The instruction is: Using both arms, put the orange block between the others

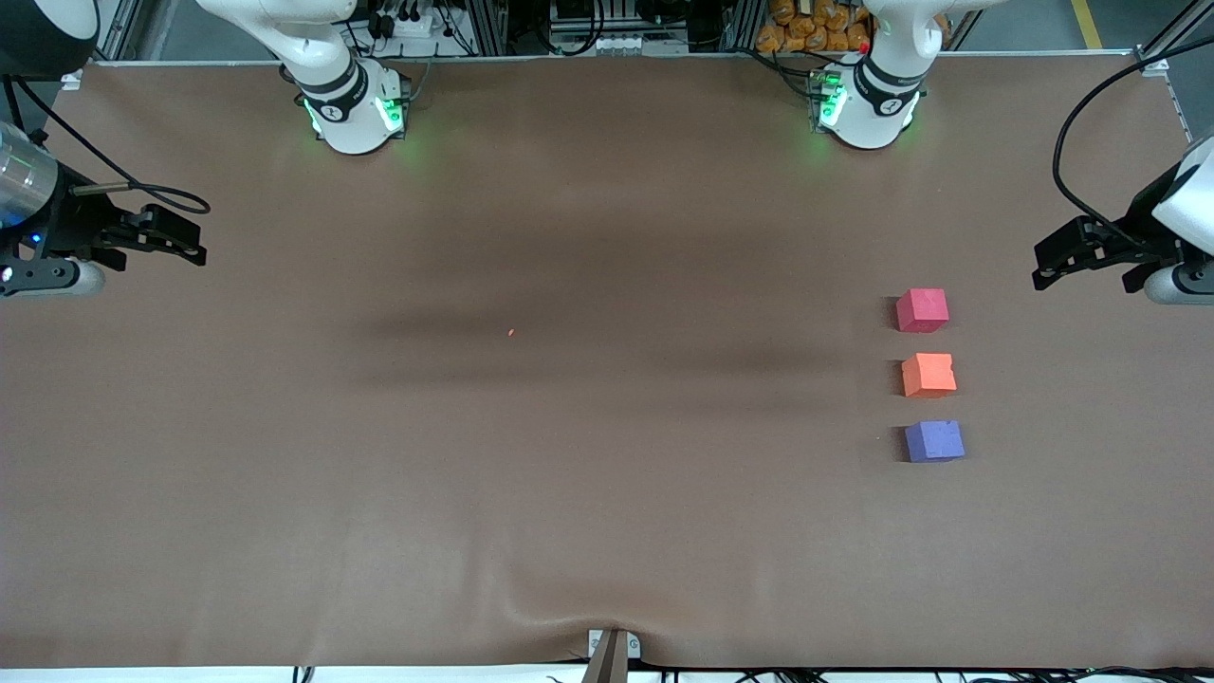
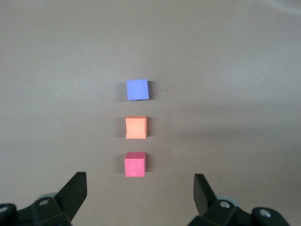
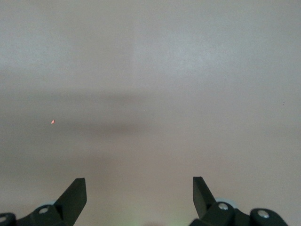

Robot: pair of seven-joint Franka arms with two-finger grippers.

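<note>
Front view: three cubes in a row (one each), orange block (image 1: 928,374) between red-pink cube (image 1: 922,310) and purple-blue cube (image 1: 934,441), at eight o'clock from the gaping left gripper (image 1: 1051,268); right gripper (image 1: 187,242) gapes, waiting.

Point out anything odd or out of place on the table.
Only a tiny orange speck on the bare brown table cover, mid-table, apart from the three small foam cubes. The bright orange cube sits neatly between the red-pink cube and purple-blue cube.
</note>
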